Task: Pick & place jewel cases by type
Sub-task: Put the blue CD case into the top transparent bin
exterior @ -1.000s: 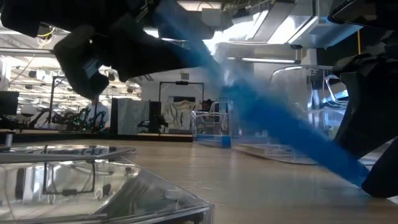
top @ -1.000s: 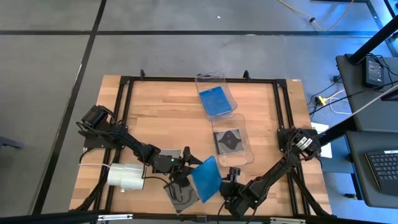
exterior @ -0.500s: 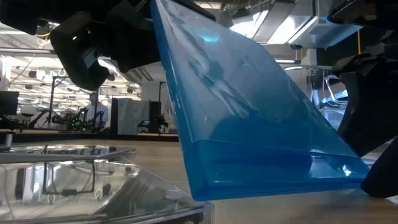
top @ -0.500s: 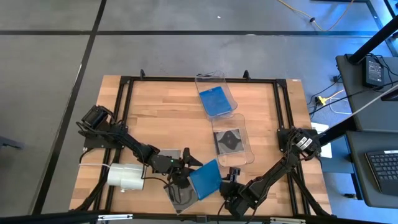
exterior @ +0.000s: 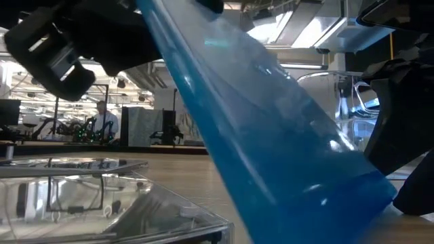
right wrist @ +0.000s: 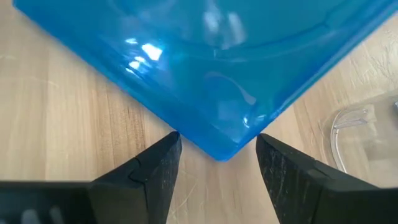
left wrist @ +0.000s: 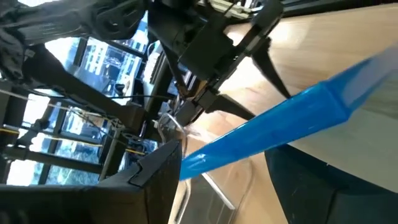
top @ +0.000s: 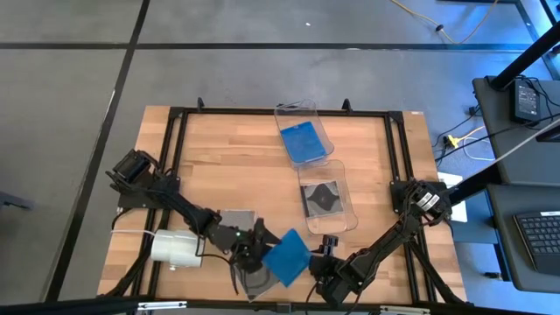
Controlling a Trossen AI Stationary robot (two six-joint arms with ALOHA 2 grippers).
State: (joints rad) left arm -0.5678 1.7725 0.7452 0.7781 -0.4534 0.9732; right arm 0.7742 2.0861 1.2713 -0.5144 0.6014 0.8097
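A translucent blue jewel case (top: 285, 259) hangs tilted near the table's near edge, in my left gripper (top: 254, 252), which is part open. In the low view the case (exterior: 271, 135) slants steeply across the picture. My right gripper (right wrist: 217, 146) is open; its fingers stand on either side of the case's corner (right wrist: 221, 149), and I cannot tell whether they touch it. A dark grey case (top: 234, 219) lies flat on the table by the left arm. A clear case (top: 255, 282) lies under the gripper at the near edge. My left gripper has the blue case between its two fingers at the edge (left wrist: 205, 158) that faces the table's left. The fingers come from the table's left, slanting down. The case is tilted, its far corner (top: 306, 262) toward my right gripper; whether it rests on the table I cannot tell.
Two clear bins stand right of centre: the far one (top: 308, 118) holds a blue case (top: 303, 143), the nearer one (top: 346, 219) a dark case with a disc (top: 322, 199). A white roll (top: 175, 247) lies at the near left. A black frame (top: 175, 114) runs along the table's edges.
My left gripper has moved a little toward the table's near edge and has turned, its fingers still part open. The blue case has turned with it: edge-on in the low view a second ago, then broadside, now steeply slanted. My right arm has kept still.
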